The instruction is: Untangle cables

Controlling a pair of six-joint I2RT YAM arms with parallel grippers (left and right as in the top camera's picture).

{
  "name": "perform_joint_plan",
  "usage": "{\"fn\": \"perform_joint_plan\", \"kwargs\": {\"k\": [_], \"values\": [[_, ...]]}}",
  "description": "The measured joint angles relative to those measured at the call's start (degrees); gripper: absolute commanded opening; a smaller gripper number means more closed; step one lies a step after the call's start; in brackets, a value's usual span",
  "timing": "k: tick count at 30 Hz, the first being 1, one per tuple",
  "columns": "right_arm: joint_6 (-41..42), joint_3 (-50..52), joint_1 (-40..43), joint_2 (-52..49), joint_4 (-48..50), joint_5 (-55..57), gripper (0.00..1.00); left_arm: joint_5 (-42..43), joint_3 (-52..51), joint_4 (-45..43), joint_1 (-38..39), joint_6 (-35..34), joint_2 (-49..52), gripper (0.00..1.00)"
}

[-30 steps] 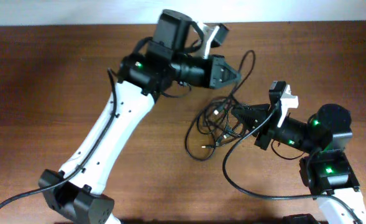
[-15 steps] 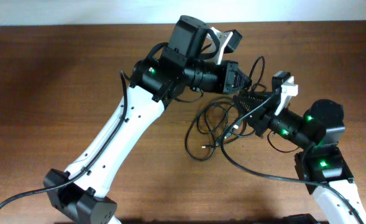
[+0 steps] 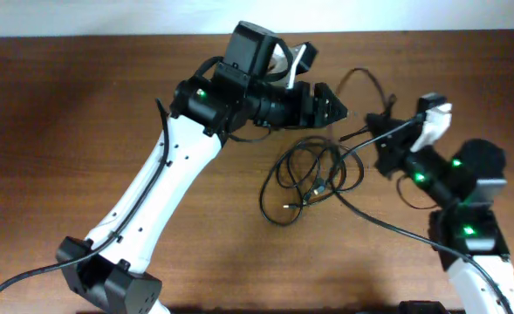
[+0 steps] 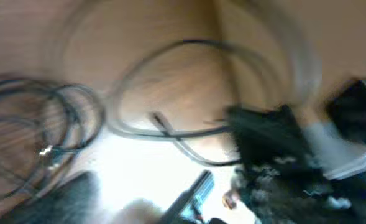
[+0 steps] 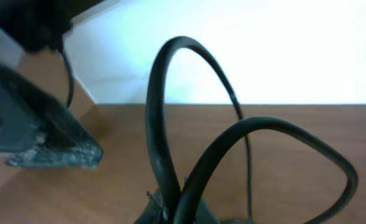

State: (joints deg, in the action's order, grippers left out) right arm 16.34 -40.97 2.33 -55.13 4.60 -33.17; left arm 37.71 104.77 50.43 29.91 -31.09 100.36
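Pulling rightward, away from tangle (image 3: 309, 174) | right gripper (image 3: 377, 124) clenched on cable (image 5: 153, 124), loop raised | left gripper (image 3: 333, 109): opening, empty | tangle stretching, not freed

The left arm (image 3: 165, 187) has a long white shell between black joints, with a green light (image 3: 202, 92) on one joint. A thick black wire (image 3: 30, 271) leaves its blocky black base (image 3: 108, 277). The left gripper (image 3: 333, 108) is black and wedge-shaped. The right arm (image 3: 453, 179) is mostly black, with green lights and a white bracket (image 3: 433, 118) at the wrist.
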Motion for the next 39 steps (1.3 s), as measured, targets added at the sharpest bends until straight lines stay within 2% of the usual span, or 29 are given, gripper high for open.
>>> {"fn": "perform_joint_plan", "kwargs": {"k": [3, 4, 6, 8, 10, 11, 13, 16, 18, 20, 22, 23, 24, 25, 26, 29, 30, 32, 35, 36, 38, 39], "values": [[-0.92, -0.61, 9.79, 2.08, 0.00, 0.76, 0.04, -9.14, 0.02, 4.63, -0.04, -0.02, 0.00, 0.99], [-3.50, -3.21, 11.37, 2.05, -0.15, 2.38, 0.04, -11.02, 0.02, 4.90, -0.04, -0.02, 0.00, 0.99], [-7.48, -8.66, 11.32, 2.16, 0.02, 13.73, 0.04, -12.72, 0.02, 4.94, -0.04, -0.02, 0.00, 0.99], [-9.25, -9.70, 11.41, 1.29, 0.81, 34.29, 0.04, -12.98, 0.02, 4.94, -0.04, -0.02, 0.00, 0.99], [-11.39, -9.86, 11.82, -2.73, 5.35, 45.55, 0.04, -13.25, 0.02, 4.96, -0.04, -0.02, 0.00, 0.99], [-14.23, -9.84, 13.68, -8.37, 12.39, 51.47, 0.04, -13.18, 0.02, 5.03, -0.04, -0.02, 0.00, 0.99], [-18.82, -11.45, 19.54, -19.08, 18.23, 57.55, 0.04, -13.40, 0.00, 5.42, -0.04, -0.02, 0.00, 0.99], [-29.97, -16.02, 27.87, -29.97, 19.04, 61.00, 0.04, -13.40, 0.02, 5.07, -0.04, -0.02, -0.04, 0.99], [-33.81, -18.16, 33.35, -33.51, 19.06, 61.24, 0.04, -13.40, 0.02, 5.05, -0.04, -0.02, -0.04, 0.99], [-35.67, -19.47, 38.75, -38.34, 13.31, 57.40, 0.04, -13.38, 0.02, 5.09, -0.04, -0.02, -0.04, 0.99], [-36.33, -19.67, 39.50, -45.55, 7.52, 56.08, 0.04, -13.38, 0.02, 5.09, -0.04, -0.02, -0.04, 0.99], [-34.84, -19.65, 39.89, -47.91, 4.90, 55.84, 0.06, -13.38, 0.02, 5.09, -0.04, -0.02, -0.04, 0.99], [-32.44, -19.63, 40.59, -49.09, 2.69, 55.71, 0.17, -13.38, 0.02, 5.07, -0.04, -0.02, -0.04, 0.99], [-30.03, -19.63, 40.89, -49.31, 1.36, 55.74, 0.45, -13.38, 0.02, 5.07, -0.04, -0.02, -0.04, 0.99], [-27.85, -19.63, 41.00, -49.62, 0.72, 55.74, 0.68, -13.38, 0.02, 5.07, -0.04, -0.02, -0.04, 0.99], [-24.87, -19.71, 40.87, -49.59, -1.70, 51.71, 0.78, -13.38, 0.02, 5.09, -0.04, -0.02, -0.04, 0.99], [-24.15, -19.89, 40.35, -49.35, -5.57, 46.93, 0.99, -13.38, 0.02, 5.05, -0.04, -0.02, -0.04, 0.99], [-14.64, -20.33, 37.03, -48.63, -18.29, 38.69, 0.99, -13.38, 0.02, 5.05, -0.04, -0.02, -0.04, 0.99], [-7.41, -20.20, 32.87, -44.41, -25.22, 34.18, 0.98, -13.38, 0.02, 5.07, -0.04, -0.02, -0.04, 0.99], [-6.82, -20.15, 30.67, -40.74, -26.32, 33.48, 0.99, -13.38, 0.02, 5.05, -0.04, -0.02, -0.04, 0.99], [-5.86, -20.11, 24.57, -26.64, -28.63, 31.01, 0.98, -13.40, 0.02, 4.98, -0.04, -0.02, -0.04, 0.99], [-5.75, -20.26, 22.05, -17.38, -32.74, 25.59, 0.99, -13.35, 0.02, 5.05, -0.04, -0.02, -0.04, 0.99]]}}
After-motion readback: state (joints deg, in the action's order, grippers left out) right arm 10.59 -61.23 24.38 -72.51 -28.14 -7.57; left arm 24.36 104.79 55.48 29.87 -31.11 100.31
